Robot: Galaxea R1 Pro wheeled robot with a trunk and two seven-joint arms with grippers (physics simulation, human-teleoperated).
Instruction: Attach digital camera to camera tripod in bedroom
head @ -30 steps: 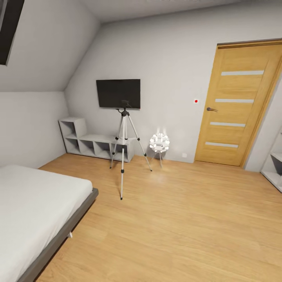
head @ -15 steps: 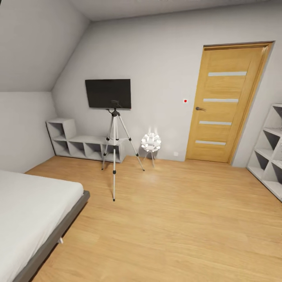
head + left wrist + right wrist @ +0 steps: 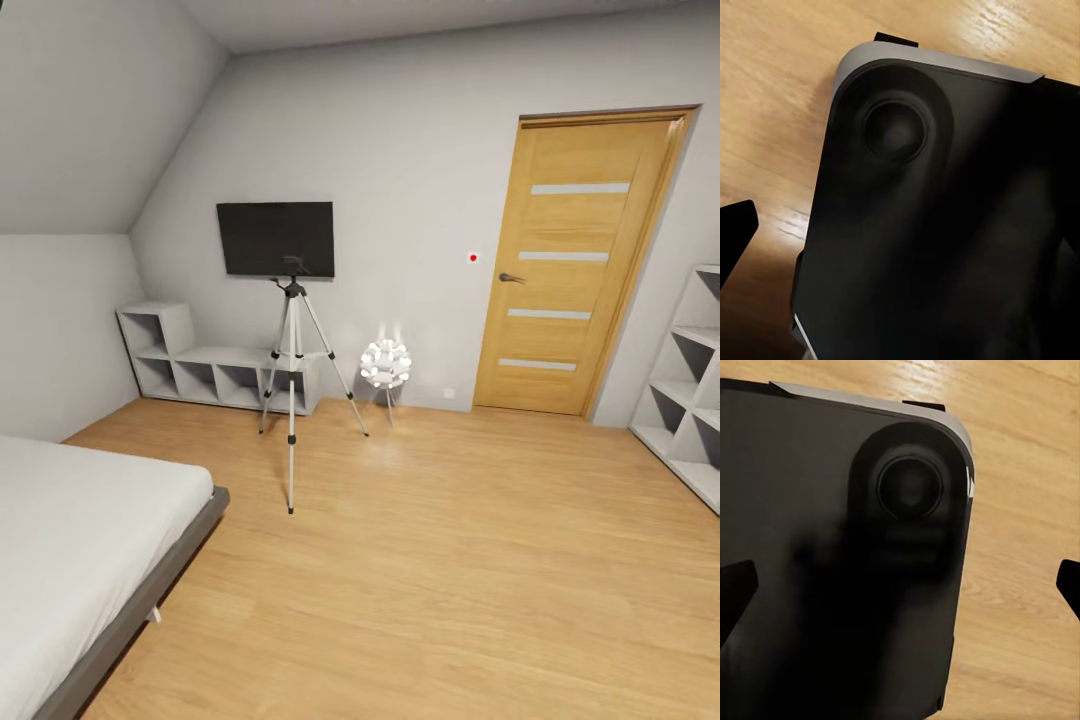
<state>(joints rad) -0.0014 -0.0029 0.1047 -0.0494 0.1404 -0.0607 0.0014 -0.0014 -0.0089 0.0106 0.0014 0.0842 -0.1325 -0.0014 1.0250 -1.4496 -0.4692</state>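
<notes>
Between one second ago and half a second ago the whole head view was swung to the right, so that the skylight was lost at the left and a white shelf unit [image 3: 690, 385] was brought in at the right; since half a second ago nothing has shifted, and no thing in the bedroom itself has been moved.

Nearest, in the left wrist view, the dark, grey-edged robot base [image 3: 937, 217] is seen over the wooden floor [image 3: 450, 560], with one dark fingertip [image 3: 735, 232] of the left pincer at the edge; whether that pincer is spread or pressed together cannot be told. In the right wrist view the fingertips [image 3: 735, 596] of the right pincer are seen far apart at opposite edges, so it is spread, with nothing between them.

In the head view, the grey-framed white bed [image 3: 80, 560] lies at the lower left. Further in, the camera tripod [image 3: 293, 390] is stood upright on the floor, its three legs splayed, in front of the low grey cube shelf [image 3: 200, 365] and below the black wall TV [image 3: 276, 239]. A small dark shape is seen on the tripod's head, too small to be identified. Just beside the tripod, on its right, a white petal-shaped floor lamp [image 3: 385, 365] is placed. Farther right, the wooden door [image 3: 575, 265] is closed.
</notes>
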